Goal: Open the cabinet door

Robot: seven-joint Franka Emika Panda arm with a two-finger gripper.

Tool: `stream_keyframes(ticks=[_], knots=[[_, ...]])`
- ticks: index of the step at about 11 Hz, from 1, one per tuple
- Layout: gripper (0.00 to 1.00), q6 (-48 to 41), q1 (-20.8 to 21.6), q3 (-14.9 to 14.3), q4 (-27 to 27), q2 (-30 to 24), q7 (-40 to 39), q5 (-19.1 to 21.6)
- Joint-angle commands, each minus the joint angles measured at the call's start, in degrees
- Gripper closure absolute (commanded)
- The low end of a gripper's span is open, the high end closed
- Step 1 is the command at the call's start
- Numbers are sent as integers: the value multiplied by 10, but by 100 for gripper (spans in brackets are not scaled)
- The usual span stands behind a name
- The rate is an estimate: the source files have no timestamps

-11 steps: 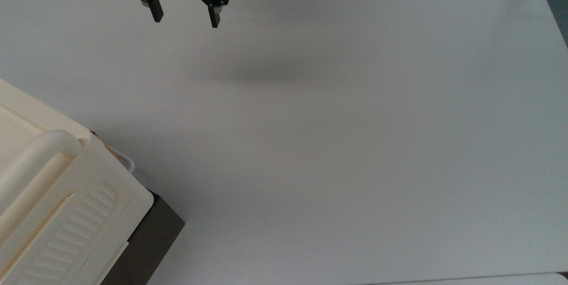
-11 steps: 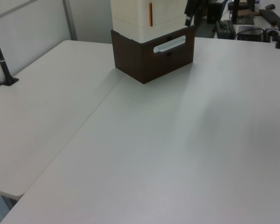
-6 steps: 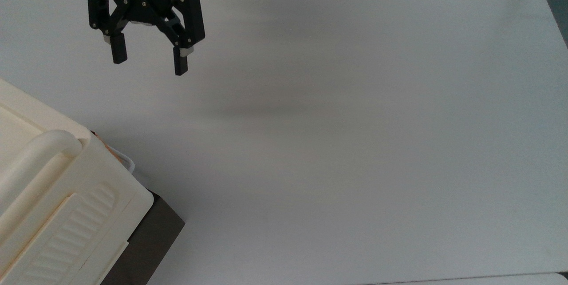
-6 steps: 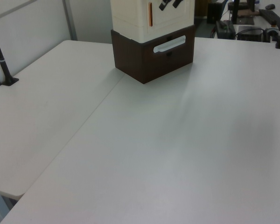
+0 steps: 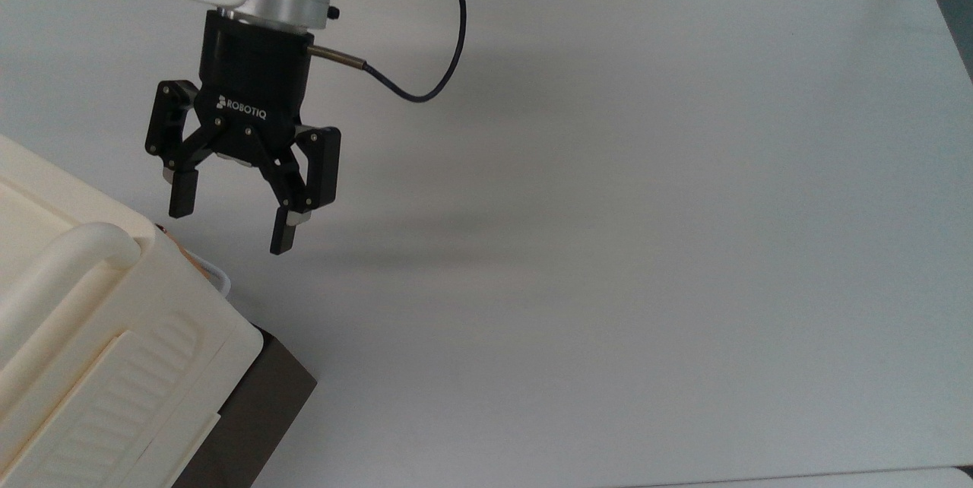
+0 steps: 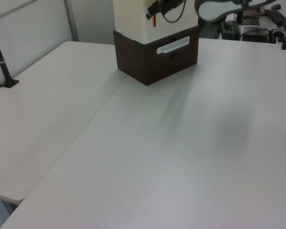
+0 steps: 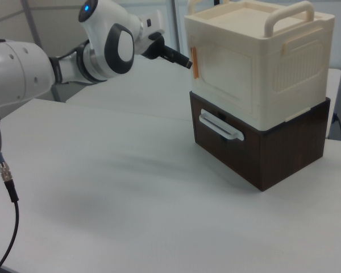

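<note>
- One gripper (image 5: 232, 228), its two fingers (image 5: 182, 193) spread wide with nothing between them, hangs over the table (image 5: 608, 169) just beside the cabinet's upper corner in the top view
- One cream cabinet (image 7: 261, 62) with two handle bars (image 7: 288, 13) on top sits on one dark brown base (image 7: 261, 151) that carries one white pull (image 7: 220, 127)
- One door (image 7: 221, 71), shut flat on the cabinet's front, has one orange strip (image 7: 195, 61) at its edge; in the right view the fingertips are close to that strip

Cabinet (image 7: 261, 62) cream matt plastic; base (image 7: 261, 153) dark wood-look; table (image 5: 608, 207) smooth matt.
</note>
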Motion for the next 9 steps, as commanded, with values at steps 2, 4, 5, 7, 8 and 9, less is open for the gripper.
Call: stream_keyframes(ticks=[2,4,5,7,8,9], knots=[[18,15,5,-34,40,21,32,-43],[29,15,5,-39,48,32,34,-95],[35,15,4,-40,52,33,33,-99],[62,14,5,-40,51,32,33,-102],[73,14,5,-40,49,32,33,-102],[80,13,4,-40,49,30,33,-102]])
